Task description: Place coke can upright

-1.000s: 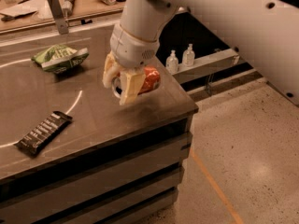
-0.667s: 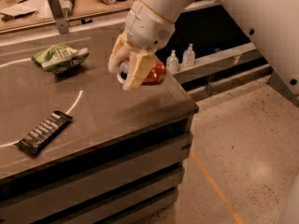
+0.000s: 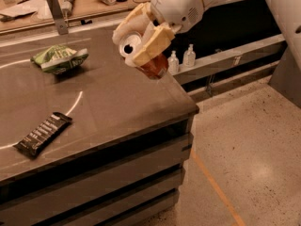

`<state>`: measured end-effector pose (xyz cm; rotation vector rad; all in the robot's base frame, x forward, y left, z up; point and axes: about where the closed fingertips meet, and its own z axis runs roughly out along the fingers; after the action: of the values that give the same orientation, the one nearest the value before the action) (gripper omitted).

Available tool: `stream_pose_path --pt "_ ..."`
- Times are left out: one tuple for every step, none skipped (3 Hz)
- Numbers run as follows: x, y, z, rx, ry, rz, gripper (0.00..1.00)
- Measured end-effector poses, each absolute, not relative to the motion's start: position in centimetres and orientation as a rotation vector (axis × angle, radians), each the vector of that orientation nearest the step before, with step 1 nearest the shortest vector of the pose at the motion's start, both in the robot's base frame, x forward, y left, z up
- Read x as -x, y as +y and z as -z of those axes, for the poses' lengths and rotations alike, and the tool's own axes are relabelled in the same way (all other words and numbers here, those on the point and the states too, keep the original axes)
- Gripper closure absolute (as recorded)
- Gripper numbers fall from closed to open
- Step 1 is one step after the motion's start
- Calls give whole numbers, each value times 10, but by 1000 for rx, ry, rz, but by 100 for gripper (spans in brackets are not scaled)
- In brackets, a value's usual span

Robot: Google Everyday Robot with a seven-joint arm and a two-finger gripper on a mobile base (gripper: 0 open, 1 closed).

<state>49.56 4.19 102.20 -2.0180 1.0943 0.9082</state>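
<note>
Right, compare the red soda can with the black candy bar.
The red aluminium soda can is clamped in the pincer, in the air above the far right part of the brown table. The flat black candy bar lies on the table at its near left. The can is round and tilted, with its silver top towards the camera; the bar is thin and flat. Neither stands upright.

The single camera looks down from high up, slanting across the dark counter (image 3: 117, 102) and its right front corner. The speckled floor (image 3: 244, 154) fills the lower right, and a wooden bench (image 3: 89, 4) runs along the top edge. The gripper (image 3: 140, 41), clasping the coke can (image 3: 154, 66), hangs nearer the lens at upper centre, above the counter.
</note>
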Motion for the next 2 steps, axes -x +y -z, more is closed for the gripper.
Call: stream_pose_path --pt "-465 35 -1044 1711 1060 -1097 100" --pt "-454 39 -1028 1557 1126 -1187 100"
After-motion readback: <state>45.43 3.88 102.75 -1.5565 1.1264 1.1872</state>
